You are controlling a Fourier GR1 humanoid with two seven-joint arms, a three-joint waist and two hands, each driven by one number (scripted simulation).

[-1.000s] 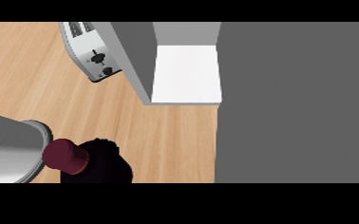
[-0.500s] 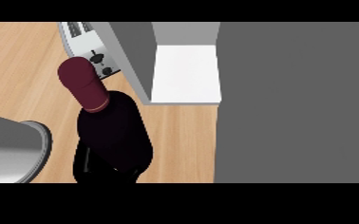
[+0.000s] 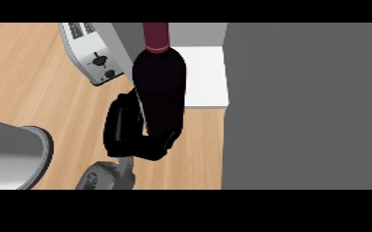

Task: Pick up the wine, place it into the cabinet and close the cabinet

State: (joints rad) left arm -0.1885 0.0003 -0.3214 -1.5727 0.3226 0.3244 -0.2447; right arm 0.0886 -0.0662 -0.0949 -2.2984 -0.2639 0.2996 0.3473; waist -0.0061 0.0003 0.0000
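— Wine bottle [image 3: 161,91] has swung far and right, toward the cabinet [image 3: 203,76]?
— Yes. One hand [image 3: 131,132], left or right unclear, grasps its base, lifting it off the worktop [image 3: 44,93] for shelving.

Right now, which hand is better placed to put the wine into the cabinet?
The left. The left hand is curled round the wine bottle, holding it beside the cabinet's white shelf. The right hand shows nowhere in the head view.

Glossy dark glass wine bottle [image 3: 160,91]; matt wood-grain counter [image 3: 44,93].
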